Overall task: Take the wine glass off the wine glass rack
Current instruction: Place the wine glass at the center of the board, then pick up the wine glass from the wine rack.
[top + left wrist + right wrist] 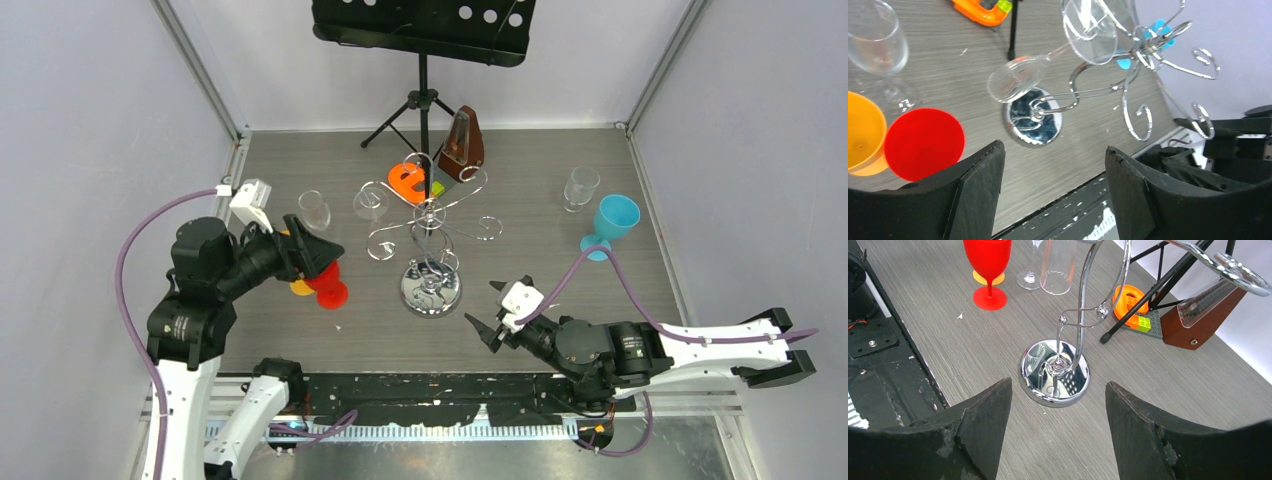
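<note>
Plainly, the wine glass (371,203) hangs upside down by its foot from a curled arm of the wine glass rack (430,288), on the side of the rack that faces the left pincer (318,248). From that pincer's own camera the glass lies ahead of the gap between the fingers and well apart from them, its bowl tilted down toward the rack's mirror-like base. The left pincer's jaws stand wide apart with nothing between them. The right pincer (485,305) is spread just as wide and empty; the rack's base sits straight ahead of its gap, near but not touching. Just beside the left pincer's left finger stands a red goblet (923,142), with an orange-yellow cup (863,132) close against it and a clear stemmed glass (878,45) upright a little beyond. Past the rack from both pincers are an orange round object (1129,300), a green brick (1143,322) on a grey plate, a brown metronome (463,143) and a black tripod music stand (425,25). Well off to the right pincer's right stand a blue goblet (612,220) and another clear glass (580,187).
</note>
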